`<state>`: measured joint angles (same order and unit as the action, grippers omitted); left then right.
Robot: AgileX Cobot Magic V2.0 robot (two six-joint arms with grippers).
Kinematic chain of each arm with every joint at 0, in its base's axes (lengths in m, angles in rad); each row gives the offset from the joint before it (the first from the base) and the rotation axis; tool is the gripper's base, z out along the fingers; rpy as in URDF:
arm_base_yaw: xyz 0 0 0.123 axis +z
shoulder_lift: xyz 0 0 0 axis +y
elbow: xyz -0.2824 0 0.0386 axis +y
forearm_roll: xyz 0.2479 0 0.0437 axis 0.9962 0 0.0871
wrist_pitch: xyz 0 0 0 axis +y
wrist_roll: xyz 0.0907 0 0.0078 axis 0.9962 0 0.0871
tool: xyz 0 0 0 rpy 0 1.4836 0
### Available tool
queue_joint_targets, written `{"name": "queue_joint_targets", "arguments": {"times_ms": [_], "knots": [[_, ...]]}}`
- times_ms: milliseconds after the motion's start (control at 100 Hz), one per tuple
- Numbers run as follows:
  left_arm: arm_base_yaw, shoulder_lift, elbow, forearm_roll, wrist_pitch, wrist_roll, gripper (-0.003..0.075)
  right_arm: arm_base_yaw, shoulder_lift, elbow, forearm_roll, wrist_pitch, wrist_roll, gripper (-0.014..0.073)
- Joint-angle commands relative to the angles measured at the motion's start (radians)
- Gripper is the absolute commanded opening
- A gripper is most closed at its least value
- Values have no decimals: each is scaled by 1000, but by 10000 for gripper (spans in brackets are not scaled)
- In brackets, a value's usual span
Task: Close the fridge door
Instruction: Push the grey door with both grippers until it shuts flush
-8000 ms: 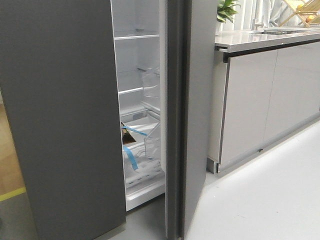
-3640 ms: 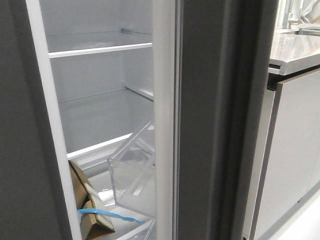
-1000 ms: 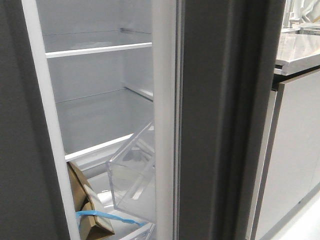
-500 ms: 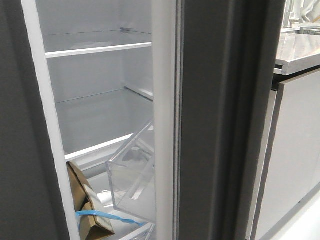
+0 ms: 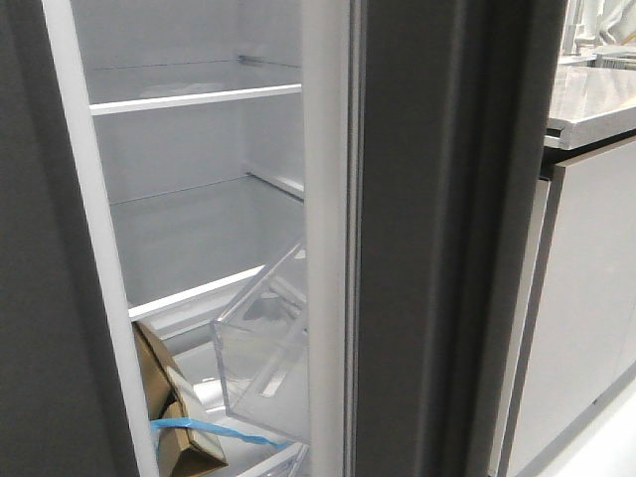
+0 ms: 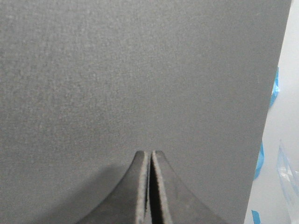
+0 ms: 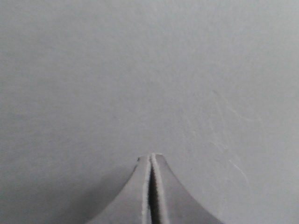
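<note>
The fridge door [image 5: 437, 248] stands open and edge-on in the front view, showing its thick dark edge, its white inner lining [image 5: 326, 248] and a clear plastic bin [image 5: 263, 348]. The matching second dark-grey door [image 5: 40, 298] fills the left side. Neither gripper shows in the front view. My left gripper [image 6: 150, 155] is shut and empty, its tips close against a matte dark-grey door face [image 6: 131, 74]; white fridge interior with blue tape shows past that face's edge. My right gripper [image 7: 151, 157] is shut and empty, its tips close against a flat paler grey surface [image 7: 149, 70].
Inside the fridge are white shelves [image 5: 194, 99] and a brown cardboard box with blue tape [image 5: 174, 412] at the bottom. Pale grey glossy cabinet doors [image 5: 586, 298] under a shiny countertop [image 5: 591, 99] stand just right of the open door.
Since the earliest frame the front view has closed in on the open fridge. Over the last second nothing has visibly moved.
</note>
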<state>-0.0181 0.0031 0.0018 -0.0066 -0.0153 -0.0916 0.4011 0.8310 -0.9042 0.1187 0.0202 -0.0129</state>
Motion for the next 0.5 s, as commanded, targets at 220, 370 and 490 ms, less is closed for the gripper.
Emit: {"name": "queue_joint_targets", "arguments": {"times_ms": [220,370,490], "knots": [[-6,19,28,-2,-77,-4,-21,17,106,-103,10,-101,-1,-76],[-6,19,28,-2,-77,-4,-21,46,171,-166,8,-105,-1,-76],[-6,19,28,-2,-77,-4,-21,71,237,-222,4,-105,-1,-76]]}}
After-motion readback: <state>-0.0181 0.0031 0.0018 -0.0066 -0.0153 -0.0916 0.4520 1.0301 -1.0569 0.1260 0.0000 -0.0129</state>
